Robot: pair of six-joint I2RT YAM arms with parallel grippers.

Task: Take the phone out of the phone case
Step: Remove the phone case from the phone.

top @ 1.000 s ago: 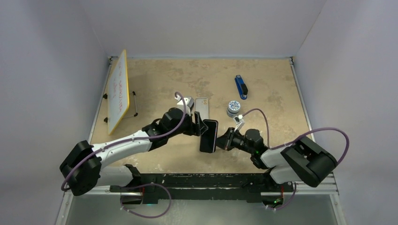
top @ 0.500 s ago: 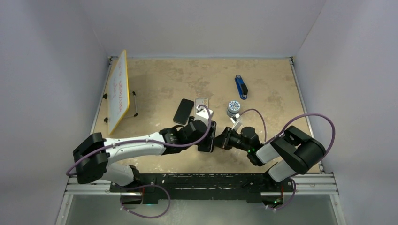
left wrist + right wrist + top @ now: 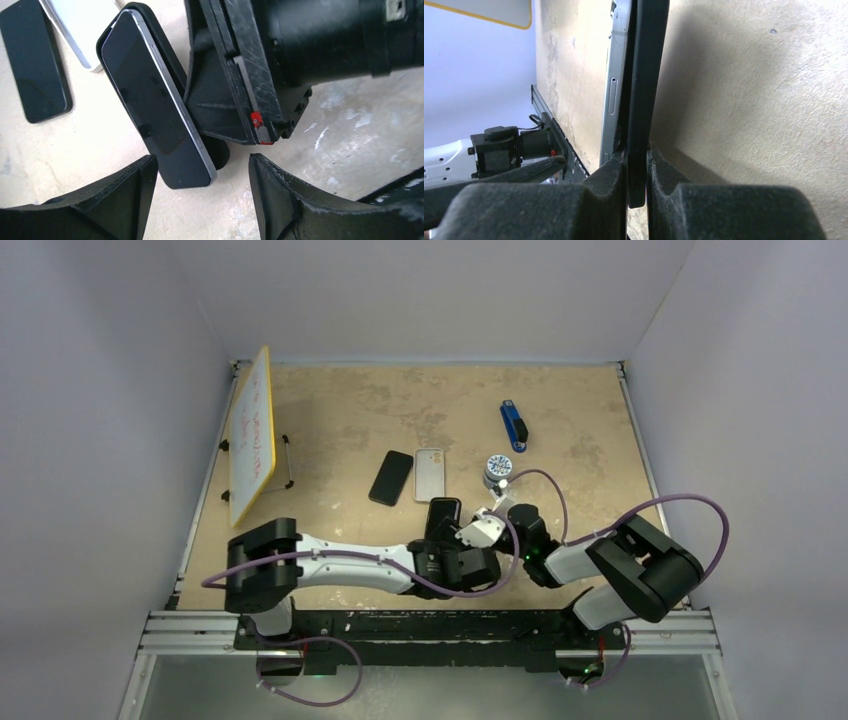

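Note:
The phone [image 3: 150, 105], dark screen with a silver rim, sits tilted and partly lifted out of the black phone case [image 3: 167, 50] behind it. My right gripper [image 3: 636, 185] is shut on the case's edge [image 3: 646, 75]. The phone's silver side [image 3: 614, 90] stands a little apart from the case there. My left gripper [image 3: 202, 195] is open just below the phone's lower corner and does not touch it. From above, phone and case [image 3: 443, 517] are held near the table's front, with both wrists crowded beside them.
A second black phone [image 3: 391, 477] and a silver slab [image 3: 429, 473] lie flat just behind the held one. A small round tin [image 3: 497, 471] and a blue stapler-like tool [image 3: 514, 426] are at the back right. A yellow-edged whiteboard [image 3: 252, 435] leans at the left.
My left arm has swung from the phone's left side down and rightward toward the front edge, ending under the phone. The flat black phone came into view. The right gripper kept its grip.

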